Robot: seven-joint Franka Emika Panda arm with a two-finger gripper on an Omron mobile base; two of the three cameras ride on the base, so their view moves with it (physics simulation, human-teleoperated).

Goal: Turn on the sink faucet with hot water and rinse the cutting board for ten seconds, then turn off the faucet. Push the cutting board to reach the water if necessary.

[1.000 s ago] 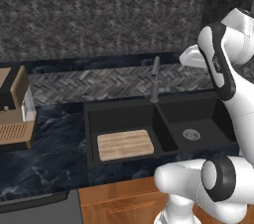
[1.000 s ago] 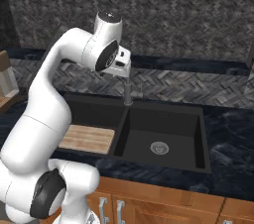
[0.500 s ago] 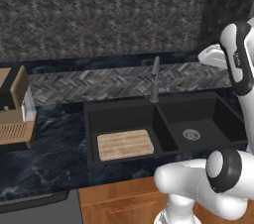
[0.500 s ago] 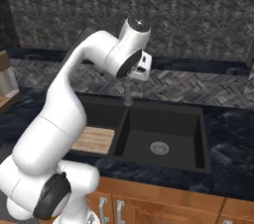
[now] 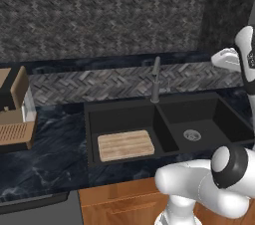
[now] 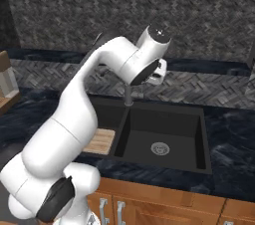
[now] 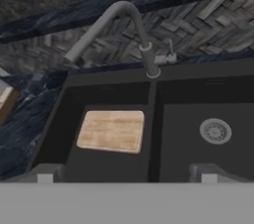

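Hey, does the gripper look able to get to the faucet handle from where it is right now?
Probably yes. In the hand view the gripper looks over the sink straight toward the sink faucet and its small side lever, with open space and nothing standing between.

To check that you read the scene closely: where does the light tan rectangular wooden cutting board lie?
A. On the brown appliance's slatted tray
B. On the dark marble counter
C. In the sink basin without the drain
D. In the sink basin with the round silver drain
C: the light tan rectangular wooden cutting board lies flat on the floor of the basin across the divider from the round silver drain in the matte black double sink.
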